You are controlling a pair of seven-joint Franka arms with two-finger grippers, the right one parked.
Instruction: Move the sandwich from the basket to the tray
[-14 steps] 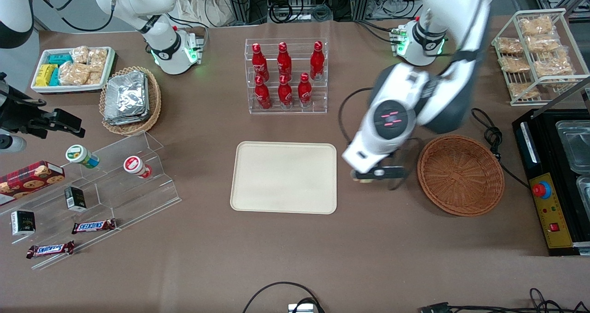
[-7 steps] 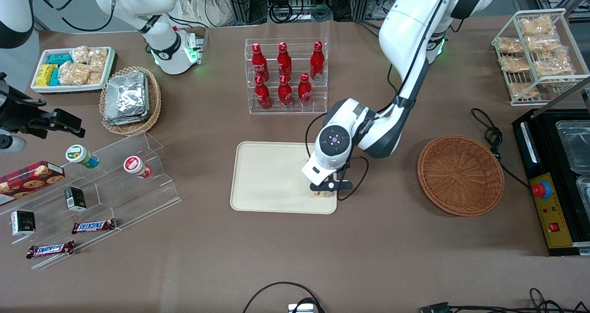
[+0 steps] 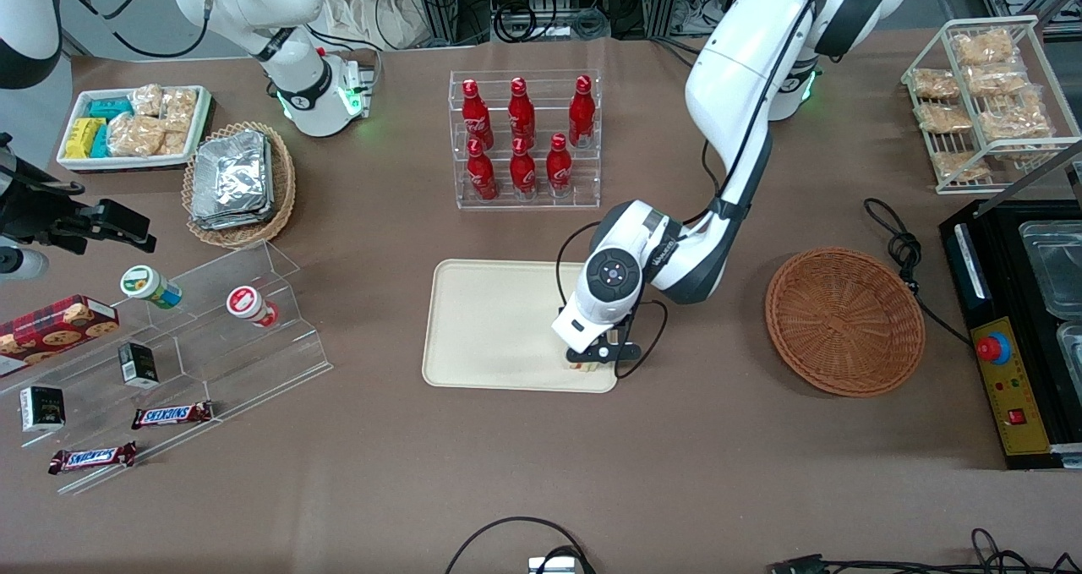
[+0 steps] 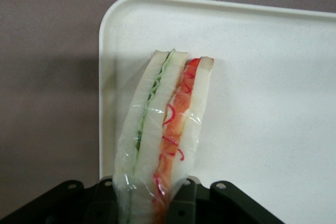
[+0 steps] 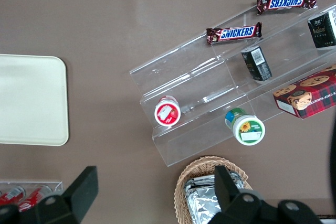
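Note:
My left gripper [image 3: 592, 361] is low over the cream tray [image 3: 490, 320], at the tray's corner nearest the front camera on the working arm's side. It is shut on the sandwich [image 4: 165, 129], a plastic-wrapped wedge of white bread with green and red-orange filling. In the wrist view the sandwich hangs over the tray [image 4: 273, 77] just inside its rounded corner. In the front view only a small bit of the sandwich [image 3: 583, 366] shows under the fingers. The brown wicker basket [image 3: 845, 320] stands empty toward the working arm's end of the table.
A clear rack of red bottles [image 3: 524, 139] stands farther from the camera than the tray. A clear stepped shelf with snacks [image 3: 177, 346] and a tan basket of foil packs [image 3: 237, 181] lie toward the parked arm's end. A black appliance [image 3: 1014, 337] sits beside the brown basket.
The left arm has carried the sandwich from beside the basket to over the tray, then moved slightly nearer the camera and lower at the tray's corner.

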